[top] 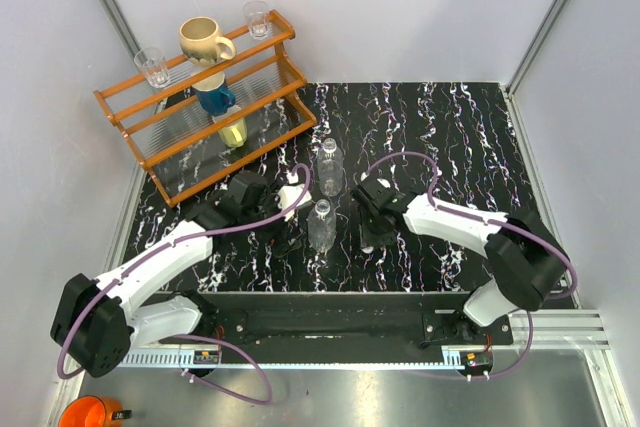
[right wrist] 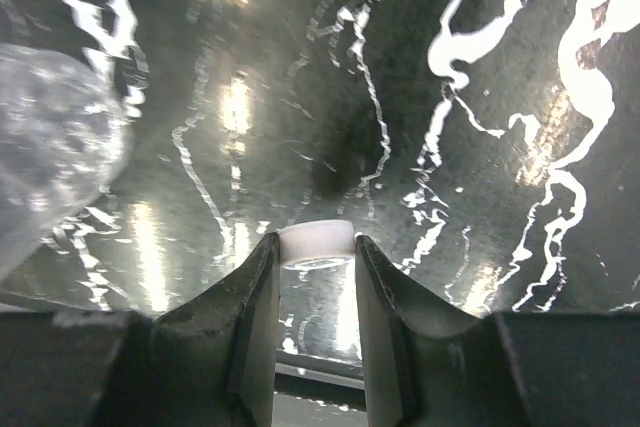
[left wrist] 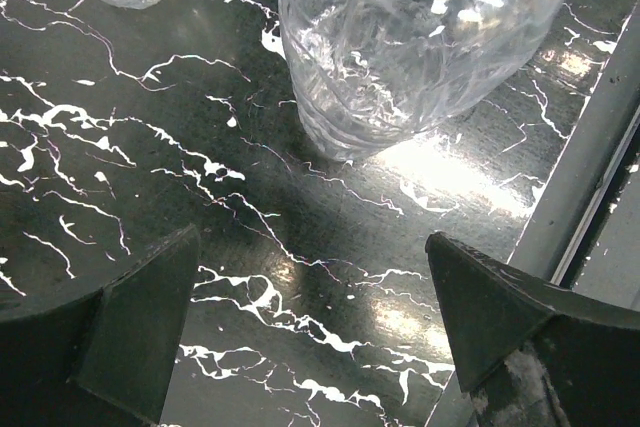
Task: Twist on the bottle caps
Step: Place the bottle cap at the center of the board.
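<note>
Bottle cap (right wrist: 316, 245) in grasp of right pincer (right wrist: 316, 247); left pincer (left wrist: 310, 247) released, wide, near two clear bottles (top: 322, 229).

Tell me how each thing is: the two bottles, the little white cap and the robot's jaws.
Near bottle: upright on the table.
Far bottle: upright on the table.
Bottle cap: pinched between the right jaws.
Right gripper: jaws shut on the bottle cap.
Left gripper: jaws wide open, empty.
</note>
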